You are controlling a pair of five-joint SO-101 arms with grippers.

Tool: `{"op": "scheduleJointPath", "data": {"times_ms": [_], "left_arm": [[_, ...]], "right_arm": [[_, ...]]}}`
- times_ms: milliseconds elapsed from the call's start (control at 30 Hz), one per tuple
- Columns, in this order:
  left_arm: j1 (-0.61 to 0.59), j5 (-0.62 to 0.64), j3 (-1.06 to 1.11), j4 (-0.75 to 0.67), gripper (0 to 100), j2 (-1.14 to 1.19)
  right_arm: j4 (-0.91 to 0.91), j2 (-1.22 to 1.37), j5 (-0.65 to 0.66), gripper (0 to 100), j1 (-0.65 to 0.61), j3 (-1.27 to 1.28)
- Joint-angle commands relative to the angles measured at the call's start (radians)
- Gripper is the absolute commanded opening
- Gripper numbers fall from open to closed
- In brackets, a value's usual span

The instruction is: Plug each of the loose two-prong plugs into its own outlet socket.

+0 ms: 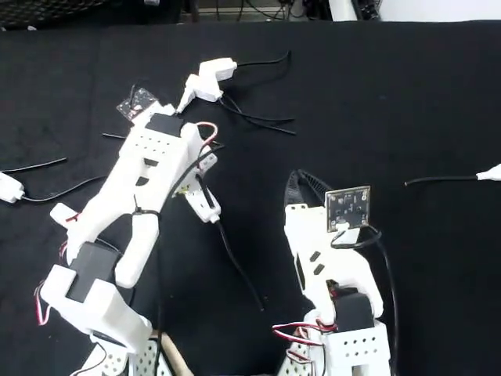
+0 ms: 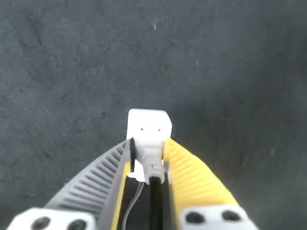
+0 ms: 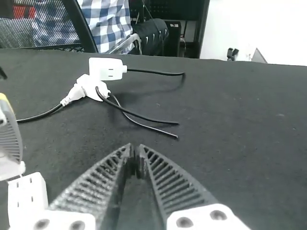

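Note:
My left gripper [image 2: 148, 158] is shut on a white plug [image 2: 149, 165], whose cable runs back between the grey and yellow fingers. A square white block [image 2: 149, 125] sits at the plug's front end, close over the black table. From above, this gripper [image 1: 200, 192] and its white piece [image 1: 207, 207] are at mid-table. A white outlet socket [image 1: 218, 69] lies at the back with a white plug [image 1: 200, 88] touching it; both also appear in the right wrist view, socket [image 3: 108, 68] and plug [image 3: 86, 88]. My right gripper [image 3: 135, 160] is shut and holds nothing, well above bare table [image 1: 300, 184].
A loose white plug [image 1: 9, 186] with its cable lies at the left edge and another [image 1: 491, 172] at the right edge. Thin black cables [image 1: 258, 119] trail near the back socket. A white slotted block [image 3: 26, 196] sits close beside my left gripper.

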Motion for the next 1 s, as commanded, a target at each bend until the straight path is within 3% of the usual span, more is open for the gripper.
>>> {"op": "scheduleJointPath", "data": {"times_ms": [0, 967], "left_arm": [[-0.01, -0.006, -0.051, 0.011, 3, -0.017], [0.022, -0.002, -0.035, -0.012, 3, -0.008]], "right_arm": [[-0.003, -0.087, 0.008, 1.2, -0.009, 0.022], [-0.003, -0.087, 0.008, 1.3, -0.009, 0.022]]}}
